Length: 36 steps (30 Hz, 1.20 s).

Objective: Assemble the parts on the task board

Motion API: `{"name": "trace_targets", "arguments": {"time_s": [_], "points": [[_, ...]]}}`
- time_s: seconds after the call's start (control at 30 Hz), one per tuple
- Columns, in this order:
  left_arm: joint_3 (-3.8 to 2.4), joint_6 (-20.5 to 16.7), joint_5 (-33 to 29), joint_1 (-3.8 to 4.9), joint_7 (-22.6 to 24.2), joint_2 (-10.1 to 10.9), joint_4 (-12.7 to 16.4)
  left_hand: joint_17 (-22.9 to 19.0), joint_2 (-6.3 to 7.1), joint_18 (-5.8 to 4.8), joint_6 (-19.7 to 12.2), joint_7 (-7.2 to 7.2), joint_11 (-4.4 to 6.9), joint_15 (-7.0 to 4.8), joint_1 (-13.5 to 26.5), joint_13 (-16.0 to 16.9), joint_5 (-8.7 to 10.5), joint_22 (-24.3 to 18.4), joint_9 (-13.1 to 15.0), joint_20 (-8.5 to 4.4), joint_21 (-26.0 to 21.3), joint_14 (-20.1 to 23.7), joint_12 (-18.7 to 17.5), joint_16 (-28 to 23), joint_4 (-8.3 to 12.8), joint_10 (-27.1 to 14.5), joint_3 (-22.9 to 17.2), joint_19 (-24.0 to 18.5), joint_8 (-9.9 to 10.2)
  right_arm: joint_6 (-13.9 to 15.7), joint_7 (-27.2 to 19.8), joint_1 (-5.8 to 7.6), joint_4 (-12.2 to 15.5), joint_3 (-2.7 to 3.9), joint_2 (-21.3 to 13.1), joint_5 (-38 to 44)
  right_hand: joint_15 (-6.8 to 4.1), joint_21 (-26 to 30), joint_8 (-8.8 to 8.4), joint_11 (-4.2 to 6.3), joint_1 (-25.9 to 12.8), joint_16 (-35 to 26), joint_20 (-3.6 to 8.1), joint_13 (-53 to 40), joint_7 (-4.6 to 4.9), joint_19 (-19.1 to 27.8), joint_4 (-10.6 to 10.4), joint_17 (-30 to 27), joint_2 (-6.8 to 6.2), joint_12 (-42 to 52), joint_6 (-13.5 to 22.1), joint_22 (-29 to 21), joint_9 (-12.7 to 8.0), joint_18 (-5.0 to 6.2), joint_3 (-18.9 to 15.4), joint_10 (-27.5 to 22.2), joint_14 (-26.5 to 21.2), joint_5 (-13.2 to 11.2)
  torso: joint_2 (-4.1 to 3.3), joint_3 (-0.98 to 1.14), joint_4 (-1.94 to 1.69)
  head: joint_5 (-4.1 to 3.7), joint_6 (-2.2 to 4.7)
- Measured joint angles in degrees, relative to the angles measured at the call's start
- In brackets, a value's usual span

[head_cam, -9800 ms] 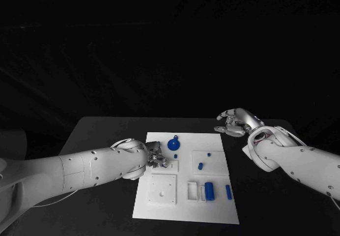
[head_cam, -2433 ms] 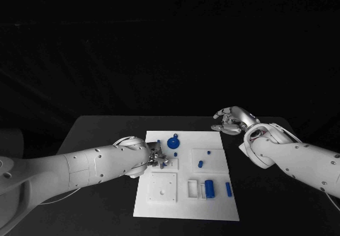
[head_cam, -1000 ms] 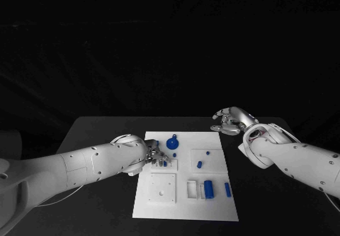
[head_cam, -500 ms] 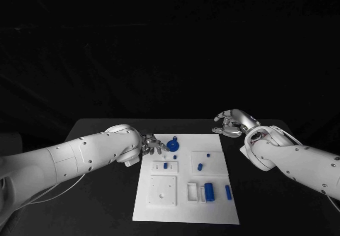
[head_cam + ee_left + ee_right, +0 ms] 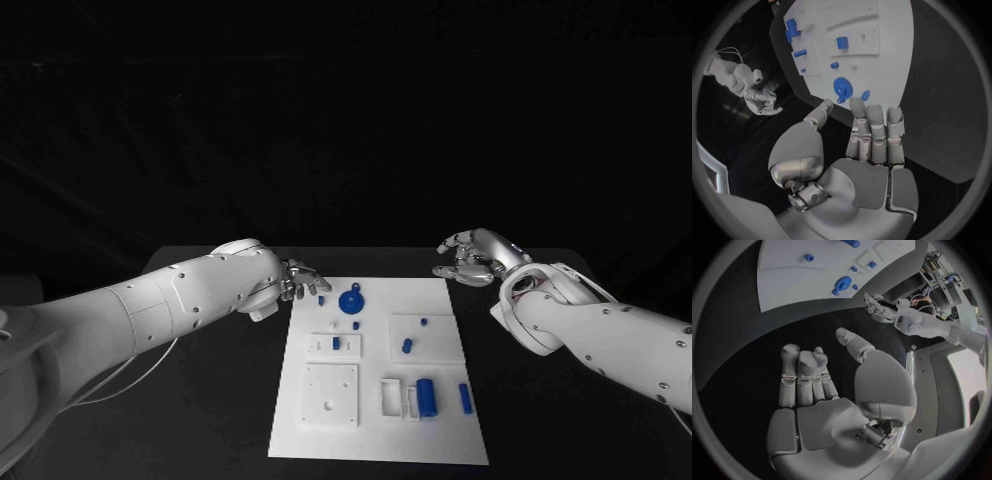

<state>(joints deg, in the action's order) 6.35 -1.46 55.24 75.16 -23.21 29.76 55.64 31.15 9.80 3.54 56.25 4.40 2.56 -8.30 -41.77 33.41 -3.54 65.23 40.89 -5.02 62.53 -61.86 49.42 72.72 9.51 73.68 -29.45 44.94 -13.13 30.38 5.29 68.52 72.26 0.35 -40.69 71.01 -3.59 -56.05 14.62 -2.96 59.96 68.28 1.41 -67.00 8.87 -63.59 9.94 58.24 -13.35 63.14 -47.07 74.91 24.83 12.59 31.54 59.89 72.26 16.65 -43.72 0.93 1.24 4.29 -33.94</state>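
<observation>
The white task board (image 5: pixel 378 420) lies in the middle of the black table. On it are a round blue disc (image 5: pixel 352 297), a small blue block (image 5: pixel 336 343) standing in a white holder, a blue cylinder (image 5: pixel 426 392) and a blue bar (image 5: pixel 464 397). My left hand (image 5: pixel 299 278) hovers off the board's far left corner, fingers straight and apart, holding nothing. In the left wrist view this hand (image 5: pixel 870 135) points at the disc (image 5: pixel 842 87). My right hand (image 5: pixel 473 255) floats beyond the far right corner with nothing in it. The right wrist view has its fingers (image 5: pixel 804 372) partly curled.
A square white plate with holes (image 5: pixel 330 393) sits at the board's near left, and a white slotted holder (image 5: pixel 392 396) stands beside the cylinder. Small blue pegs (image 5: pixel 407 346) lie around the board's middle. Bare black table (image 5: pixel 202 400) runs along both sides.
My left hand has let go of the small blue block in its holder and pulled back from the board's left middle to its far left corner. The right hand has barely moved.
</observation>
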Motion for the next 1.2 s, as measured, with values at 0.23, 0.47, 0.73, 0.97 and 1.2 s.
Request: {"name": "trace_targets", "arguments": {"time_s": [0.23, 0.47, 0.73, 0.97, 1.2], "points": [[-0.02, 0.2, 2.4, 0.13, 0.6, -3.6, -5.3, -0.1, 0.53, -0.6, -0.5, 0.07, -0.2, 0.3, 0.5, -0.1, 0.0, 0.0, -0.1, 0.0, -0.1, -0.1, -0.2, -0.2, -0.6, -0.2, 0.1, 0.0, 0.0, 0.0, 0.0, 0.0, 0.3, 0.0, 0.0, 0.0, 0.0, 0.0, 0.0, 0.0, 0.0, 0.0, -0.01, 0.0, 0.0, 0.0, -0.1, 0.0, 0.0, 0.0, 0.0, 0.0, 0.0, 0.0, -0.1, 0.0, 0.0, 0.2, -0.3, -0.19, 0.11, 0.14, 0.25], [0.09, 1.2, 4.9, -0.17, 1.1, -6.5, -9.6, -0.2, 0.76, -0.58, -0.8, 0.2, -0.2, 0.31, 0.8, -0.2, 0.27, 0.0, -0.1, 0.0, -0.2, -0.1, -0.2, -0.2, -1.0, -0.2, 0.2, 0.0, 0.2, 0.0, -0.1, 0.0, 0.7, 0.01, 0.0, 0.0, 0.0, 0.0, 0.0, 0.0, 0.0, 0.0, -0.01, 0.1, -0.01, 0.0, -0.1, 0.0, 0.0, 0.0, 0.0, 0.0, 0.0, -0.01, -0.1, 0.0, 0.0, 0.2, -0.71, -0.37, 0.38, 0.32, 0.36], [0.19, 2.1, 7.1, -0.91, 1.5, -7.9, -12.7, -0.3, 0.65, -0.56, -0.8, 0.18, -0.2, 0.32, 0.9, -0.2, 0.27, 0.0, -0.1, 0.0, -0.2, -0.1, -0.2, -0.2, -1.4, -0.2, 0.3, 0.0, 0.2, 0.0, -0.1, 0.08, 1.1, 0.01, -0.5, 0.0, 0.0, 0.0, 0.0, 0.0, 0.0, 0.0, -0.02, 0.1, -0.01, 0.0, -0.1, 0.0, 0.0, 0.0, 0.0, 0.0, 0.0, 0.0, -0.1, 0.0, 0.0, 0.2, -1.18, -0.58, 0.69, 0.37, 0.4], [0.15, 3.8, 7.7, -0.99, 1.8, -9.0, -14.5, -0.3, 0.02, -0.53, -0.9, 0.09, -0.19, 0.41, 0.7, -0.2, 0.27, 0.0, 0.1, 0.0, -0.2, 0.0, -0.2, -0.2, -1.4, -0.2, 0.3, 0.0, 0.2, 0.0, -0.1, 0.17, 1.3, 0.02, -0.3, 0.0, 0.0, 0.0, 0.0, 0.2, 0.0, 0.0, -0.03, 0.1, -0.02, 0.0, -0.1, 0.0, 0.0, 0.0, 0.0, 0.0, 0.0, 0.0, -0.1, -0.2, 0.0, 0.2, -1.38, -0.66, 0.81, 0.43, 0.28], [0.16, 5.5, 8.0, -1.27, 1.8, -9.4, -16.2, -0.3, -1.42, -0.49, -0.9, 0.08, -0.19, 0.41, 0.3, -0.2, 0.27, 0.2, 0.1, 0.0, -0.2, 0.0, -0.2, -0.2, -1.3, -0.2, 0.7, 0.0, 0.0, 0.0, -0.1, 0.2, 1.5, 0.03, -0.4, 0.0, 0.0, 0.0, 0.0, 0.2, 0.0, 0.0, -0.11, 0.1, -0.1, 0.1, -0.1, 0.0, 0.0, 0.0, 0.1, 0.0, 0.0, 0.0, -0.1, -0.2, 0.0, 0.2, -1.38, -0.68, 0.8, 0.35, -0.1]]}}
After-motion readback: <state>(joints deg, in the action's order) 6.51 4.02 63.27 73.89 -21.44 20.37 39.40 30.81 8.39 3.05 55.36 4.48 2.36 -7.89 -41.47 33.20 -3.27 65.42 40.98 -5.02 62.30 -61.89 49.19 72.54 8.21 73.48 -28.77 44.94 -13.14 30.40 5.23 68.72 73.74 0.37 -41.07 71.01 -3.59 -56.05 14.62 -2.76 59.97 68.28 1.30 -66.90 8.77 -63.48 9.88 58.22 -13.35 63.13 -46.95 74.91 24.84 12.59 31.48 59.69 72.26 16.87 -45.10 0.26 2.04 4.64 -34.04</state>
